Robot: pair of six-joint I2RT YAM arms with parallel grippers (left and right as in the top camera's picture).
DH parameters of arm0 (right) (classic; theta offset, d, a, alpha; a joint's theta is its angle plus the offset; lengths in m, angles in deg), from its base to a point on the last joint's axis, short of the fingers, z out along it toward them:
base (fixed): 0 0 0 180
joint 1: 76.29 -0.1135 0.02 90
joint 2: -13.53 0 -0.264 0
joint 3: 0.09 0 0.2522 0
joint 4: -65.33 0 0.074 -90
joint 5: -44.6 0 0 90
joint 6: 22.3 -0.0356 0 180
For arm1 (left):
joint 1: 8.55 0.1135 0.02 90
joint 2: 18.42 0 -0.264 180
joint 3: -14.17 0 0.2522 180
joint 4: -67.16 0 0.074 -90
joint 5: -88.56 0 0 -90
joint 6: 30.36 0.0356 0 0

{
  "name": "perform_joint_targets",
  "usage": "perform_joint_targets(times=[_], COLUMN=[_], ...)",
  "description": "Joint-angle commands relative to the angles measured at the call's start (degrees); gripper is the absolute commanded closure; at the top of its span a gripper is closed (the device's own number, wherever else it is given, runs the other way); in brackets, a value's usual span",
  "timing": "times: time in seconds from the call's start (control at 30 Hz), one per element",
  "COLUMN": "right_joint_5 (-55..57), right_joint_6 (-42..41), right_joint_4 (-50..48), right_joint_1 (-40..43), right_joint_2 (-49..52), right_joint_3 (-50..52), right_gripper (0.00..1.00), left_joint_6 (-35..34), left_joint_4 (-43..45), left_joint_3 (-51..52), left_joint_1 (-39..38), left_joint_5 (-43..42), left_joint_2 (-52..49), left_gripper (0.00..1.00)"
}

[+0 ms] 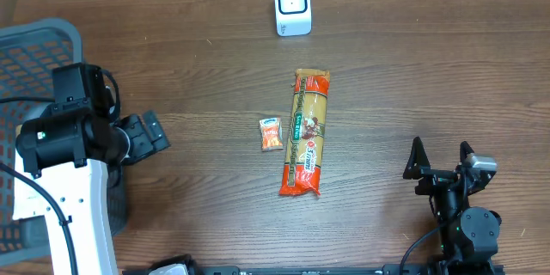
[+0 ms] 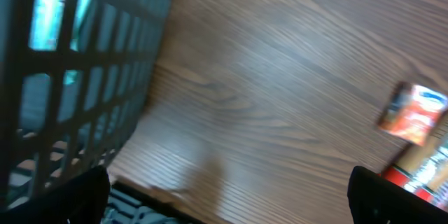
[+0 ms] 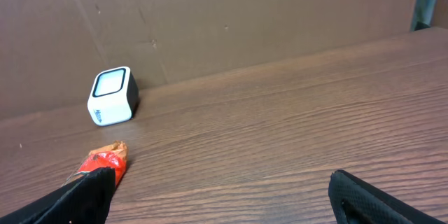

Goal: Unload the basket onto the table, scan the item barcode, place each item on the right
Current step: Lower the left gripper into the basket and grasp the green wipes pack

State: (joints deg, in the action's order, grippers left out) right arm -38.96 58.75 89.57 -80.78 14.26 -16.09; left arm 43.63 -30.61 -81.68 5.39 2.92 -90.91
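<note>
A long orange spaghetti pack (image 1: 308, 133) lies lengthwise at the table's middle, with a small orange packet (image 1: 271, 132) just to its left. The white barcode scanner (image 1: 292, 6) stands at the far edge. My left gripper (image 1: 157, 137) hovers open near the basket, well left of both items. In the blurred left wrist view the small packet (image 2: 413, 114) and the spaghetti pack (image 2: 427, 171) lie at the right, with nothing between the fingers (image 2: 395, 199). My right gripper (image 1: 441, 148) stands open at the near right. Its view shows the scanner (image 3: 112, 96) and the spaghetti pack's end (image 3: 105, 161).
A dark plastic basket (image 1: 34, 47) fills the left edge of the table, and its mesh wall (image 2: 70, 77) is close beside my left gripper. A cardboard wall (image 3: 245, 21) backs the table behind the scanner.
</note>
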Motion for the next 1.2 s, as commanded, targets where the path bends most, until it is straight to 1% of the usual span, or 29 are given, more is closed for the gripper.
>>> perform_joint_targets(times=[0.0, 0.1, 0.23, 0.3, 0.4, 0.43, 0.47, 0.53, 0.63, 0.73, 0.83, 0.97, 1.07, 1.17], right_joint_5=[1.05, 1.05, 1.05, 1.05, 1.05, 1.05, 1.05, 1.05, 1.05, 1.05, 1.05, 1.05, 1.05, 1.05], right_joint_6=[0.35, 0.35, 0.35, 0.37, 0.37, 0.35, 0.35, 0.35, 0.35, 0.35, 0.35, 0.35, 0.37, 0.35], right_joint_4=[0.61, 0.61, 0.61, 0.61, 0.61, 0.61, 0.61, 0.61, 0.61, 0.61, 0.61, 0.61, 0.61, 0.61], right_joint_1=[0.0, 0.0, 0.0, 0.0, 0.0, 0.0, 0.0, 0.0, 0.0, 0.0, 0.0, 0.0, 0.0, 0.0], right_joint_2=[-0.55, -0.55, -0.55, -0.55, -0.55, -0.55, -0.55, -0.55, -0.55, -0.55, -0.55, -0.55, -0.55, -0.55], right_joint_3=[-1.2, -1.2, -1.2, -1.2, -1.2, -1.2, -1.2, -1.2, -1.2, -1.2, -1.2, -1.2, -1.2, -1.2], right_gripper=[0.0, 0.0, 0.0, 0.0, 0.0, 0.0, 0.0, 0.0, 0.0, 0.0, 0.0, 0.0, 0.0, 0.0], left_joint_6=[1.22, 2.34, 8.11, 8.81, 8.79, 8.79, 8.83, 9.84, 9.03, 2.69, -2.82, -6.19, -8.37, -8.37], left_joint_4=[0.57, 2.8, 5.42, 5.35, 4.52, 3.72, 3.04, 1.99, 0.46, -1.75, -4.13, -4.61, -4.13, -2.95], left_joint_3=[-0.59, -0.59, -3.76, -8.24, -16.55, -21.4, -24.0, -28.02, -31.3, -31.58, -31.36, -30.53, -29.49, -27.69], left_joint_1=[0.9, 0.87, 0.87, 0.9, 0.9, 0.9, 0.9, 0.92, 1.16, 2.34, 5.53, 11.5, 17.75, 23.67], left_joint_5=[6.19, 2.84, -7.28, -9.92, -11.17, -11.47, -11.43, -11.15, -6.43, 1.97, 7.43, 9.18, 9.18, 7.96], left_joint_2=[0.46, 0.48, 0.52, 0.52, 0.5, 0.52, 0.52, 0.52, 0.57, 0.52, 0.39, 0.39, 0.22, 0.02], left_gripper=[0.0, 0.0, 0.0, 0.0, 0.0, 0.0, 0.0, 0.0, 0.0, 0.0, 0.0, 0.0, 0.0, 0.0])
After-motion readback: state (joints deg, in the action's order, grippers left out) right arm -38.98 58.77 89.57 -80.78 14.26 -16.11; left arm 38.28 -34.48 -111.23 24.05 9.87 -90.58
